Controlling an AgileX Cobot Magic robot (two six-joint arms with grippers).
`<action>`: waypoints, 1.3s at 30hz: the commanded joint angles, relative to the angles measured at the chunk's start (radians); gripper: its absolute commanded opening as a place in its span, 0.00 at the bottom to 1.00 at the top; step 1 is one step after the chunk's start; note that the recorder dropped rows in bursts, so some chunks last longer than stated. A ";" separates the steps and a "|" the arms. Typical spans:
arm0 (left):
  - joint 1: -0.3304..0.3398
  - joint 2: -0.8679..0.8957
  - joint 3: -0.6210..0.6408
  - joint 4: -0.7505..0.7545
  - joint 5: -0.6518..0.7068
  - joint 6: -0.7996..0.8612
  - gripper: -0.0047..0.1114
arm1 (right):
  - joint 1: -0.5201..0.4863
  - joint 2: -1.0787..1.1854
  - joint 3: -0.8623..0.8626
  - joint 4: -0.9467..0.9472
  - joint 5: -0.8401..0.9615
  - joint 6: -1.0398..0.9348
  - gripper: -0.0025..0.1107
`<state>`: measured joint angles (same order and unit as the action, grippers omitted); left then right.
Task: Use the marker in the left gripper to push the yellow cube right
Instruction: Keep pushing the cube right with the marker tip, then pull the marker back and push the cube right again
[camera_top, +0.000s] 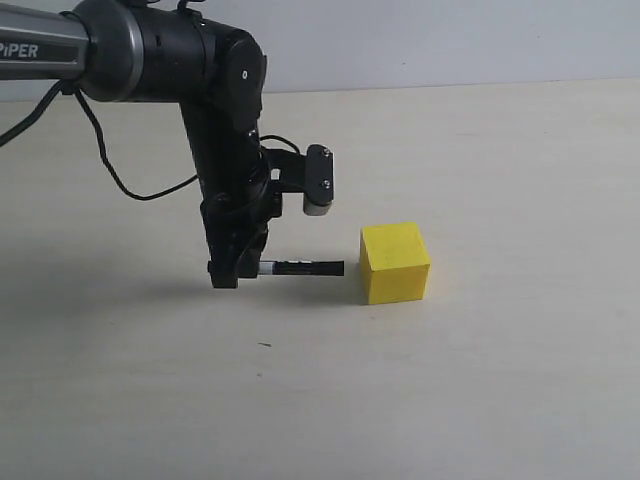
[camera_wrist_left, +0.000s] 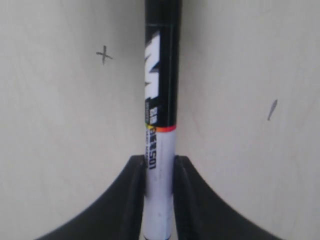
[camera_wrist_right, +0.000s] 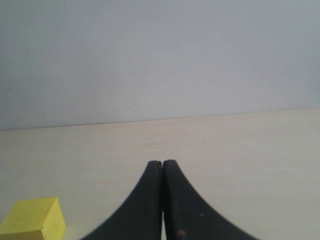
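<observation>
The marker (camera_top: 305, 268) is being gripped by its white barrel in the left tool (camera_top: 230, 270), whose jaws are being pressed shut against it. Its black end is being pointed level at the yellow cube (camera_top: 395, 262), just short of the cube's near side face, with a small gap showing. The cube is sitting flat on the bench (camera_top: 480, 380), apart from everything else. The right tool (camera_wrist_right: 162, 167) is being shown with its jaws closed together on nothing, and the cube is only being caught at the edge of its wrist view.

Several faults are being risked, by judgement. If the cube is being met off-centre, it is likely being turned rather than slid. Since the marker is being held only near one end, it may be forced back through the jaws or levered aside as the cube is being pushed. A tip carried too low may be dragged along the bench before the cube is being reached
</observation>
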<state>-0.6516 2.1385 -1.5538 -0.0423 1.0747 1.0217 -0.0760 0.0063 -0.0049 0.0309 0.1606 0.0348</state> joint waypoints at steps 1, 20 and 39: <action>-0.034 -0.006 -0.010 -0.031 -0.076 -0.008 0.04 | -0.005 -0.006 0.005 -0.004 -0.008 -0.005 0.02; -0.075 0.070 -0.181 0.059 0.146 -0.154 0.04 | -0.005 -0.006 0.005 -0.004 -0.008 -0.005 0.02; -0.078 0.110 -0.183 0.028 0.059 -0.270 0.04 | -0.005 -0.006 0.005 -0.004 -0.008 -0.006 0.02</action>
<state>-0.7286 2.2605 -1.7301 -0.0055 1.1509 0.7408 -0.0760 0.0063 -0.0049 0.0309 0.1606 0.0348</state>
